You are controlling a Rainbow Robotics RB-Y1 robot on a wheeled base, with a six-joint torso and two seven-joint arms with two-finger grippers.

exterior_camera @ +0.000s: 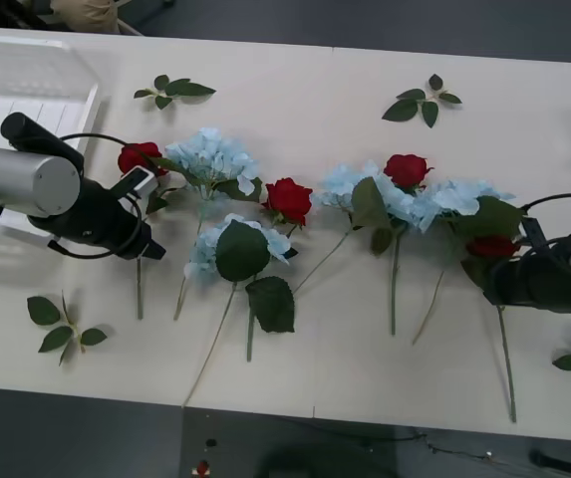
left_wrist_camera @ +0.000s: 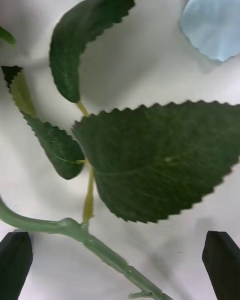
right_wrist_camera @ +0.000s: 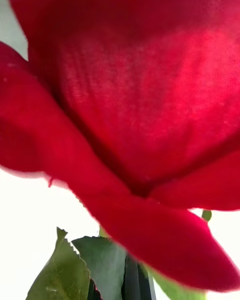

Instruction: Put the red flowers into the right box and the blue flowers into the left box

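front, left arm: your left gripper (exterior_camera: 153,249) sits low over the table (exterior_camera: 305,90) just beside the leftmost red rose (exterior_camera: 138,156) and its stem.
front, right arm: your right gripper (exterior_camera: 486,282) is at the far-right rose (exterior_camera: 491,247), whose bloom lies against it.
front, flowers: red flowers and blue flowers (exterior_camera: 209,155) lie in a row across the table; none in the left box (exterior_camera: 26,105), which stands at the far left corner.
front, extras: loose leaf sprigs (exterior_camera: 173,91) lie scattered.
right wrist: a red bloom (right_wrist_camera: 135,110) is pressed close to the camera, with green leaves (right_wrist_camera: 82,270) under it; your fingers are closed.
left wrist: your fingers (left_wrist_camera: 15,262) are spread wide, with a green stem (left_wrist_camera: 75,230) crossing between them, not pinched; serrated leaves (left_wrist_camera: 160,160) and a blue petal (left_wrist_camera: 212,20) lie beyond.
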